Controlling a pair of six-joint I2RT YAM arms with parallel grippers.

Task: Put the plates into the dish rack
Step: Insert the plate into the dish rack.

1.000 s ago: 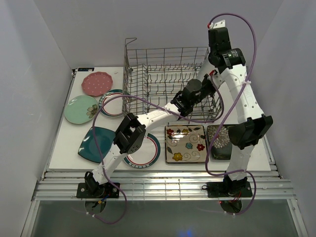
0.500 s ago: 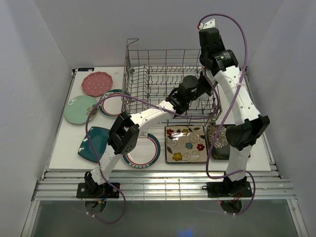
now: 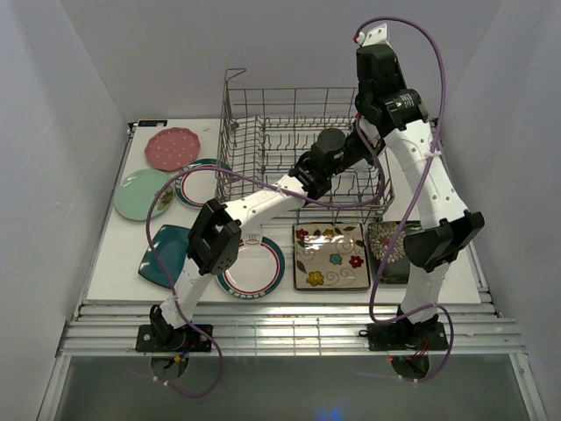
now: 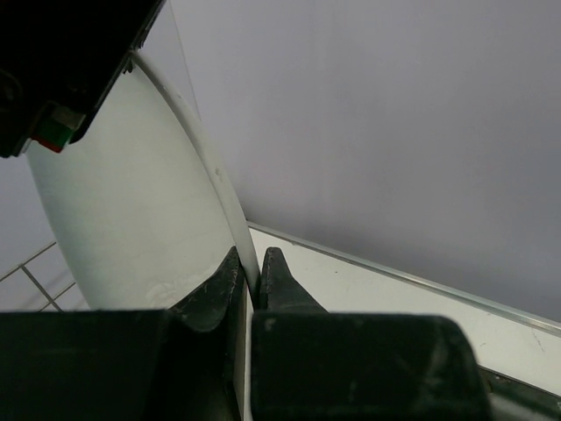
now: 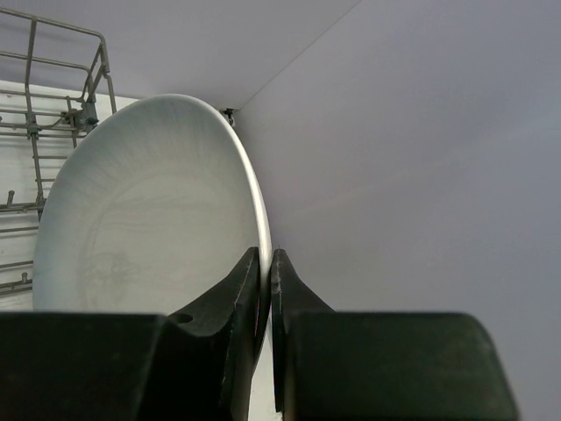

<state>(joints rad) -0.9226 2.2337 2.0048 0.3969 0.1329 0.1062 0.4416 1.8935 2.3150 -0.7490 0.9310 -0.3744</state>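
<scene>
A white oval plate stands on edge above the right part of the dish rack, a grey wire basket. My left gripper is shut on its rim from one side. My right gripper is shut on the rim of the same plate from another side. In the top view the left gripper and right gripper meet over the rack and hide the plate. The rack's wires show behind the plate.
Other plates lie flat on the white table: pink dotted, mint green and a rimmed round left of the rack. Teal square, rimmed round, floral square and dark floral square lie in front.
Both arms have lifted the white plate a little higher over the rack. Both grips have stayed shut.
</scene>
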